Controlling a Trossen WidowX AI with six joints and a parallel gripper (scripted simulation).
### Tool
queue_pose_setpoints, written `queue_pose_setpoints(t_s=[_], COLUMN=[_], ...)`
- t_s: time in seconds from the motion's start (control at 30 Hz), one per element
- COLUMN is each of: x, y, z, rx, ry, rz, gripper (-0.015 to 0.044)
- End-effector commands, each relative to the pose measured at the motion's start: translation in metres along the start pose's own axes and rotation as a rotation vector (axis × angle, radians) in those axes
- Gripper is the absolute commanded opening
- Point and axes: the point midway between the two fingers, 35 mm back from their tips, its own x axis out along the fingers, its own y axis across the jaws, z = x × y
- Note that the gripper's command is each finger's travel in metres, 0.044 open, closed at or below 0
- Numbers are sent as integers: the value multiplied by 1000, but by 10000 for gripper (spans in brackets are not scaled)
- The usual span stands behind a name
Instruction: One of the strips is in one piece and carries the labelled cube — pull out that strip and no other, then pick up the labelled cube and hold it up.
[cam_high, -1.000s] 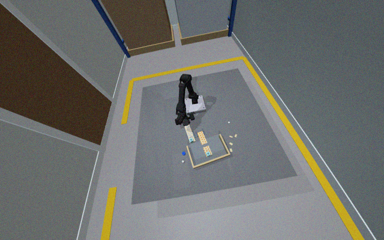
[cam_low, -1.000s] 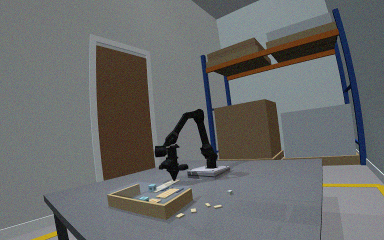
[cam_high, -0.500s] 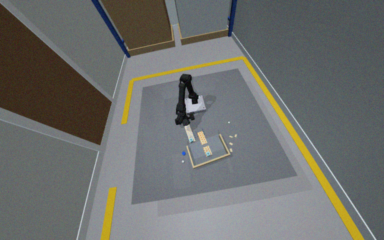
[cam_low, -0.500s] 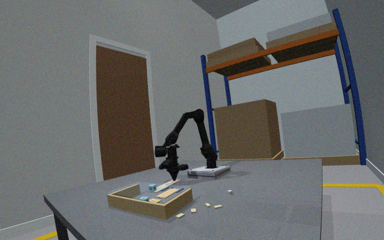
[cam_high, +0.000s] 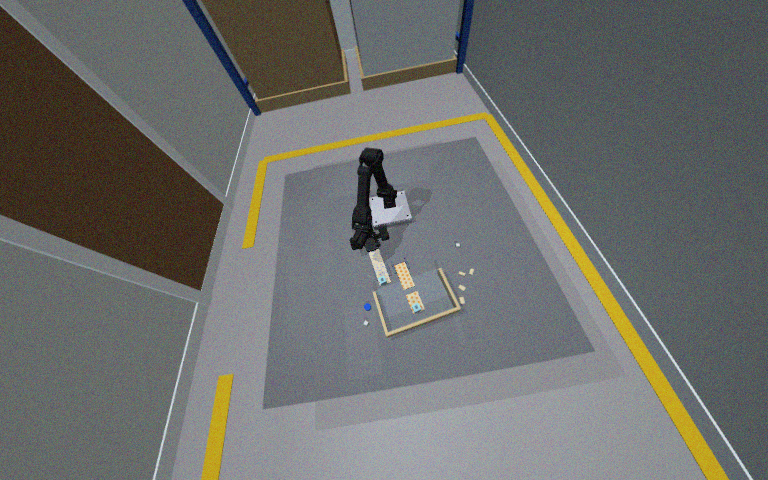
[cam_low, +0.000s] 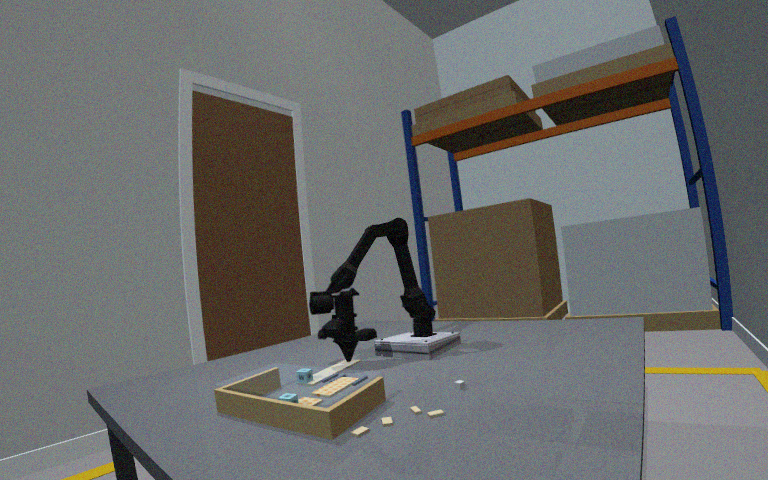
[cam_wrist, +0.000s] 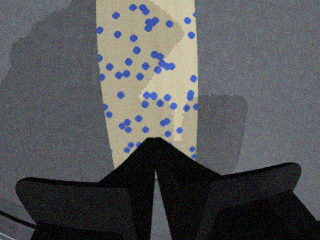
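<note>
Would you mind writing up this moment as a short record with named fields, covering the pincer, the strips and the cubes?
pincer: shut, tips pressed down on the near end of the blue-dotted strip
blue-dotted strip: one piece, lying between the arm and the tray, carrying a cube at its far end
orange-dotted strip: two pieces with a gap between them
second cube: on the farther orange piece, inside the tray
loose items: small tan blocks and a blue disc on the table outside the tray
</note>
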Motion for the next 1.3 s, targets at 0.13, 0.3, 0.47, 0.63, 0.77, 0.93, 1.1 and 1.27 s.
queue_pose_setpoints(t_s=[0.13,0.3,0.47,0.63,0.77,0.93,1.1,1.27], x=[-9,-42,-41,-41,-41,-41,-42,-43], y=[-1,-1,0,1,3,3,4,4], z=[1,2,12,31,45,61,77,93], rx=[0,0,-57,-114,-114,-114,-114,-114], ry=[6,25,24,23,22,20,19,18], rz=[2,7,8,8,8,8,8,8], gripper=[0,0,53,184,289,420,440,440])
